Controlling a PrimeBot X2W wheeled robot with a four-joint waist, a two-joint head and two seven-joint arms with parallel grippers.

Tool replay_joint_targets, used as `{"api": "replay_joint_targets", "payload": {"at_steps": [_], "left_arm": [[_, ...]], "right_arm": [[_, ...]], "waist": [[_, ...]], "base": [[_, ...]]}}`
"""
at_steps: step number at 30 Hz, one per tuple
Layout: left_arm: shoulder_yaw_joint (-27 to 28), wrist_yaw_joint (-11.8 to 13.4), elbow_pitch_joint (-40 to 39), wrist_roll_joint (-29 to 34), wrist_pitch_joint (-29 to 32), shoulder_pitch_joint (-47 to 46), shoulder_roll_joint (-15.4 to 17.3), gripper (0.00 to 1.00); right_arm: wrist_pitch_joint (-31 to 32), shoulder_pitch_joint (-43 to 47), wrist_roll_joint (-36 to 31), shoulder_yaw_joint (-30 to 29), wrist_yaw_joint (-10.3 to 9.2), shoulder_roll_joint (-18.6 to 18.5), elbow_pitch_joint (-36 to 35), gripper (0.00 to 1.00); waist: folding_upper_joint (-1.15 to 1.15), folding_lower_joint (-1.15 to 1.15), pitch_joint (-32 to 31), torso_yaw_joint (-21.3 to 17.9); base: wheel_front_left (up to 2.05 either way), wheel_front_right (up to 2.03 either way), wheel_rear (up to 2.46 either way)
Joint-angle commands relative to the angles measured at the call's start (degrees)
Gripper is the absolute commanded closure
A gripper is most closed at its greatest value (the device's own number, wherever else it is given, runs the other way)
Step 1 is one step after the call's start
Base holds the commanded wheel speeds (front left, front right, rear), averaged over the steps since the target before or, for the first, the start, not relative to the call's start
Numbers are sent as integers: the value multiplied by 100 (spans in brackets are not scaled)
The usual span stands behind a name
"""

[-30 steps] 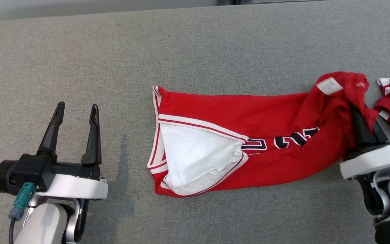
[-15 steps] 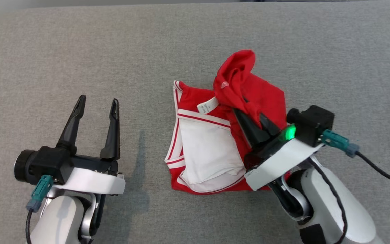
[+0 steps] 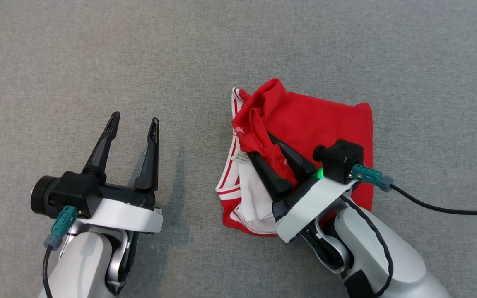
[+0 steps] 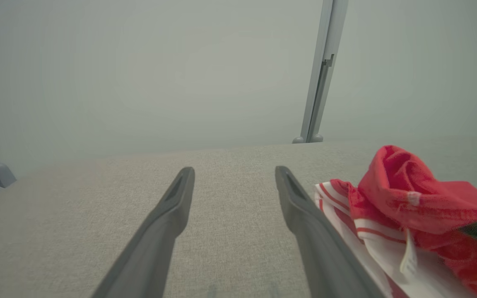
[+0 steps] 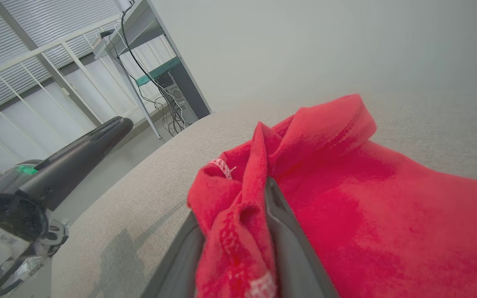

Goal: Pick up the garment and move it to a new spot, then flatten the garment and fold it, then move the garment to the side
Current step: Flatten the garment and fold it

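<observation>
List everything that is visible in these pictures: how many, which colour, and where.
shirt: one, red with white trim, crumpled on the table, right of centre.
label: one, white, at the shirt's left edge.
table: one, grey cloth cover, under everything.
post: one, pale grey, behind the table's far edge.
desk: one, grey, with dark cables, beyond the table.
left pincer: one, black, open and empty, left of the shirt, apart from it.
right pincer: one, black, at the shirt, a red fold between its fingers; whether it grips cannot be told.
</observation>
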Motion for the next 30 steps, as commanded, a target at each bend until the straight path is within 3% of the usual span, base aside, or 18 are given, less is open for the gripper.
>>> {"api": "replay_joint_targets", "payload": {"at_steps": [1,6,9,15,21,30], "left_arm": [[45,-40,26,70,-20,-115,14,0],[163,-29,68,144,-21,-53,41,0],[220,4,63,169,-21,1,54,0],[340,91,-26,221,-20,95,102,0],[428,216,-158,249,-21,252,153,0],[477,355,-380,222,107,538,257,0]], "right_arm": [[-123,-102,97,94,0,-17,-32,0],[-342,-135,245,397,0,-17,-593,0],[-409,23,182,229,0,-118,-1068,0],[-373,583,-311,-1077,0,-521,-1898,0],[-109,1306,-801,-2525,0,-612,-2284,0],[119,2149,-1333,-3679,0,-653,-2324,0]], "waist": [[0,0,-4,-72],[0,0,-83,-354],[0,0,-148,-477],[0,0,-286,-641],[0,0,-461,-720],[0,0,-730,-754]], "base": [[0,0,0],[0,0,0],[0,0,0],[0,0,0],[0,0,0],[0,0,0]]}}
